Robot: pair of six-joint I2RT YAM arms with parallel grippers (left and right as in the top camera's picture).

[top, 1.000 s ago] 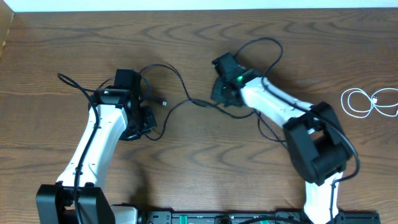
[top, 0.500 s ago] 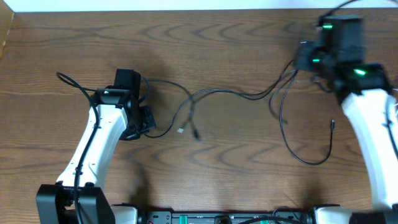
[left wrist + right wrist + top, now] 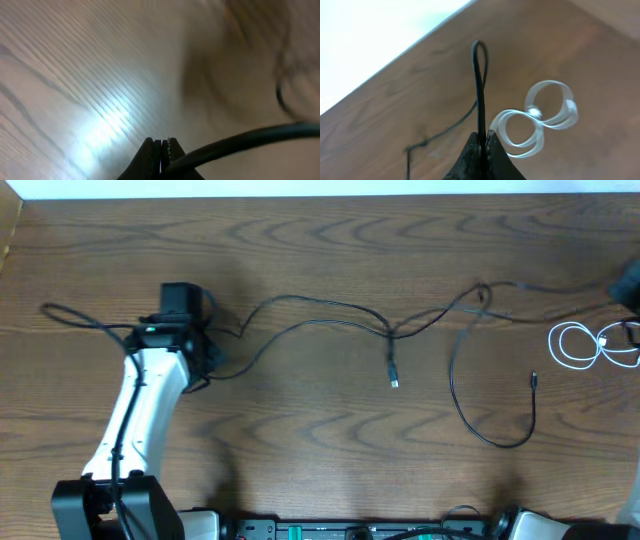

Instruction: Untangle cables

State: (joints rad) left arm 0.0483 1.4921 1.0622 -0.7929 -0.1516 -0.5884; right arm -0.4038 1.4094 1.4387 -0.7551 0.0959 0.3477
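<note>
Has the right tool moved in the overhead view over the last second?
Yes. The right tool swung rightward: from mid-frame, well left of the coiled white cable, to the frame edge beyond it, shut on a black cable.

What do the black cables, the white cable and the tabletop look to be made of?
Black cables: probably rubber or plastic sheathing, matte, lying in loose curves.
White cable: likely a glossy plastic jacket, holding springy coils.
Tabletop: wood or wood-look laminate, with brown grain lines and a slight sheen. I cannot tell which.
</note>
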